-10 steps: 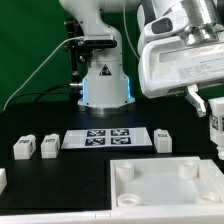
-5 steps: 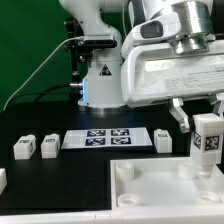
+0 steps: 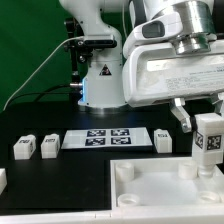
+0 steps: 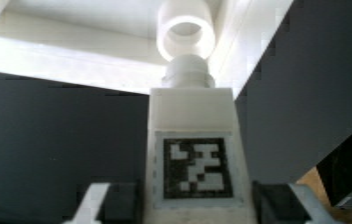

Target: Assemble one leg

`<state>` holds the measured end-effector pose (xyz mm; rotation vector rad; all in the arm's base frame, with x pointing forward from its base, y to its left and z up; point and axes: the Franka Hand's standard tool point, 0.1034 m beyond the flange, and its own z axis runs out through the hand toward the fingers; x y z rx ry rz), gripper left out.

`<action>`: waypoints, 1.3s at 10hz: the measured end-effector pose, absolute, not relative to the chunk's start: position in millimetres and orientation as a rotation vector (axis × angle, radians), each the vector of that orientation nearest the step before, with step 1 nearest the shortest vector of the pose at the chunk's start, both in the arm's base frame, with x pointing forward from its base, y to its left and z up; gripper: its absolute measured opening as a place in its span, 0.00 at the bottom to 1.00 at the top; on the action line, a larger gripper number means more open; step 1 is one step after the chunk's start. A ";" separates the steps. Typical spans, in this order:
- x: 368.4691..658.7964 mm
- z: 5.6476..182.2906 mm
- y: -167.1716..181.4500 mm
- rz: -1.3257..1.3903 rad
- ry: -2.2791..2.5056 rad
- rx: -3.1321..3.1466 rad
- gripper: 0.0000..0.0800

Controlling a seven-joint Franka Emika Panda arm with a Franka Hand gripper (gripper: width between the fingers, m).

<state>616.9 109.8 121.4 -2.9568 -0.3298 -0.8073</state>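
Nudged slightly toward the exterior view's right, your leg hangs upright, clamped in the hand, its tip lined up over the panel's corner socket; go straight down.

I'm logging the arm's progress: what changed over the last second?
The gripper, holding the leg, swung toward the exterior view's left and lowered over a corner of the tabletop; it has barely moved since. The three loose legs, marker board and tabletop stayed put.
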 end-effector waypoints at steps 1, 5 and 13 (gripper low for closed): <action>619.0 117.5 110.7 -0.803 -0.328 -2.957 0.37; 616.2 98.3 112.6 -0.779 -0.330 -2.963 0.37; 611.8 86.8 118.4 -0.799 -0.345 -2.957 0.37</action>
